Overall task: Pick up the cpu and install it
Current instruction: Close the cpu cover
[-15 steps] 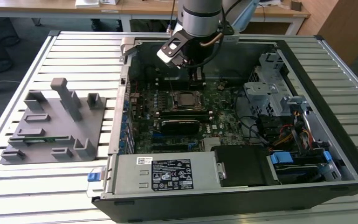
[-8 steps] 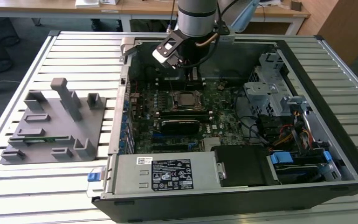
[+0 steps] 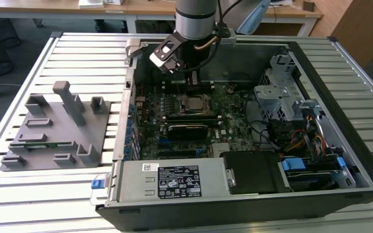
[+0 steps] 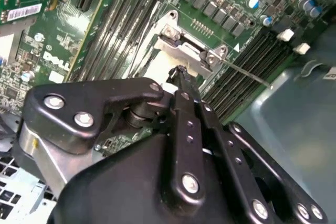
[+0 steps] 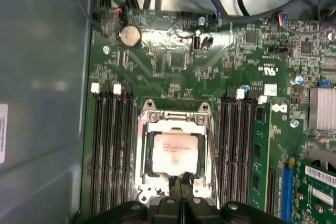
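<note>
**Open computer case (image 3: 351, 104) on a bench (image 3: 76, 53).** The case is painted sheet steel and the bench is ribbed aluminium. A moulded grey plastic tray (image 3: 66, 136) with upright posts sits on the bench outside the case, at the exterior view's left.

Inside the case is a green motherboard (image 5: 173, 72), matt and densely populated. It carries a square socket frame (image 5: 142, 145) of bright stamped metal with screw heads at its corners. The cpu (image 5: 175, 153) lies flat within this frame. It is a small square chip with a smooth, faintly printed, pale silvery lid, bordered all round by the frame.

Two banks of long black memory slots (image 5: 110, 150) run parallel to the socket, one close on each side, so open room is confined to the space directly above the chip. A plain grey case wall (image 5: 42, 103) stands just beyond one bank. A thin wire lever (image 4: 247, 75) extends from one corner of the frame.

The end effector (image 5: 181, 184) is black jointed metal with bolted links. It hangs over the frame's edge beside the cpu with its fingers pressed together, gripping nothing. Whether the tips touch the frame cannot be told.
</note>
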You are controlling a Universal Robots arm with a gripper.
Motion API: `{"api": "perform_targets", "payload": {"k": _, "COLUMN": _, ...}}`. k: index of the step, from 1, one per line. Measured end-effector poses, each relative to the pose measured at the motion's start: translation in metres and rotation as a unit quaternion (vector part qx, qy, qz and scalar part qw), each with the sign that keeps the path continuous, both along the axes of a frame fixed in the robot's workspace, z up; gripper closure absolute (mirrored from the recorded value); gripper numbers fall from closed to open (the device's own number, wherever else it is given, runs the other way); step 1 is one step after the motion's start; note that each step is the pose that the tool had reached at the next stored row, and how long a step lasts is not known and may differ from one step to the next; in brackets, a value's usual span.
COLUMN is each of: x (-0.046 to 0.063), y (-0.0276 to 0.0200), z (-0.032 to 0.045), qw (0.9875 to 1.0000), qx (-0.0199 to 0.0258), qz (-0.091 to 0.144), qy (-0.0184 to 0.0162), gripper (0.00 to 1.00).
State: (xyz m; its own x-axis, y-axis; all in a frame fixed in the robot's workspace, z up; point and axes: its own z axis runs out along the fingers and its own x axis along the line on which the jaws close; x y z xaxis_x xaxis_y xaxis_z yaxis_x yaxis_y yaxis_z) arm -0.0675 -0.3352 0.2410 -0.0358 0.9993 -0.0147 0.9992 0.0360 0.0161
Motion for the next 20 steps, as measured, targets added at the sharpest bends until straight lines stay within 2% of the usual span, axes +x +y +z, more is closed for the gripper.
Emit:
{"api": "perform_targets", "payload": {"k": 13, "x": -0.002, "y": -0.0012, "z": -0.0168, "qw": 1.0000, "qx": 0.0001, "qz": 0.000, "qy": 0.0000, "gripper": 0.89}}
{"api": "perform_targets", "payload": {"k": 20, "x": -0.003, "y": -0.0022, "z": -0.0220, "qw": 1.0000, "qx": 0.0000, "qz": 0.000, "qy": 0.0000, "gripper": 0.89}}
